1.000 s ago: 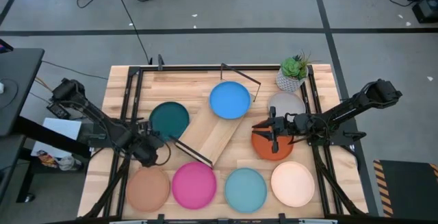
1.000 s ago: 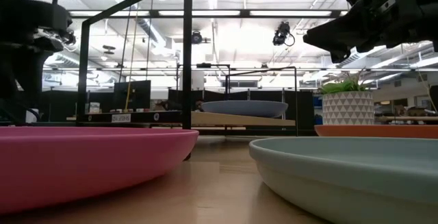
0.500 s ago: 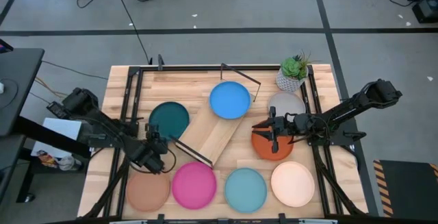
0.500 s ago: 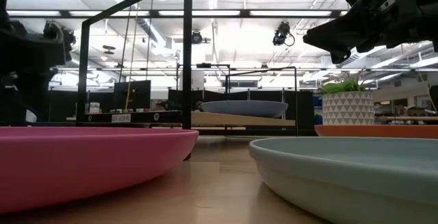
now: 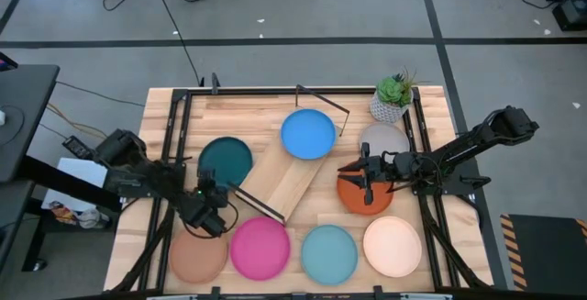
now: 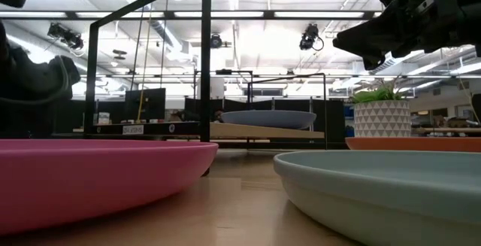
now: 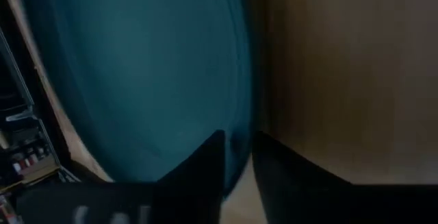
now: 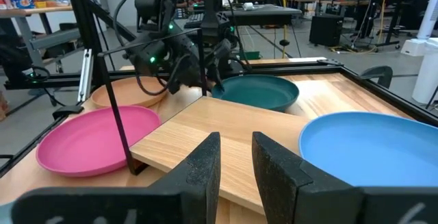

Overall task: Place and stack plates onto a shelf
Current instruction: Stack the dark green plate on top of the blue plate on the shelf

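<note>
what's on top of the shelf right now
One blue plate sits at the far end of the shelf; the rest of the plank shows bare wood. The right pincer hangs beside it, over the orange plate.

Slatted wooden table (image 5: 252, 105), angled shelf (image 5: 292, 183) carrying blue plate (image 5: 307, 134), seven plates around, potted plant (image 5: 393, 97)
</note>
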Tool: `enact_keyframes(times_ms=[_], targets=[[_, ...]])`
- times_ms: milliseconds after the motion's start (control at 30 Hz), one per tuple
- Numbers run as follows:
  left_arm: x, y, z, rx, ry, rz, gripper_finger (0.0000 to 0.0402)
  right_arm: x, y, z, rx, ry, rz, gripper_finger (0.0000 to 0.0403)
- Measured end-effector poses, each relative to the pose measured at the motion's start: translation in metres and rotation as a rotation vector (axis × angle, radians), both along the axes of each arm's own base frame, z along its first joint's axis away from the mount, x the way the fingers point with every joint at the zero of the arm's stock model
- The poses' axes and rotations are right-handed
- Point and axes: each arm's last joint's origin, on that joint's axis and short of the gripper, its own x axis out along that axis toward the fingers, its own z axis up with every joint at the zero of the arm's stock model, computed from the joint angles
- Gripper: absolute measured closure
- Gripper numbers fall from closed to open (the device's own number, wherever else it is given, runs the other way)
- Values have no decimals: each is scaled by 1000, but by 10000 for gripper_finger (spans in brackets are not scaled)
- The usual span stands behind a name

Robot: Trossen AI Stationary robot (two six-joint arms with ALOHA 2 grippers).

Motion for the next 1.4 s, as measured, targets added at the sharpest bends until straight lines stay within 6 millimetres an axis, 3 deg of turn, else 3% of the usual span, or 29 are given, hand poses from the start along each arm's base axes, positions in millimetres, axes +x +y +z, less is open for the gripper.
enact_keyframes(times_ms=[100, 200, 600, 800, 1067, 1400], targets=[[0, 0, 1, -2, 10, 5, 378, 0, 0, 0, 2, 0, 0, 312], [2, -2, 11, -13, 30, 24, 385, 0, 0, 0, 3, 0, 1, 312], [7, -4, 108, 116, 74, 27, 385, 0, 0, 1, 5, -8, 4, 312], [23, -4, 140, 219, 27, -243, 385, 0, 0, 1, 3, -10, 2, 312], [59, 24, 169, 229, 37, -276, 385, 0, 0, 2, -9, -22, 2, 312], [118, 75, 187, -32, -49, -498, 385, 0, 0, 3, -26, -31, 1, 312]])
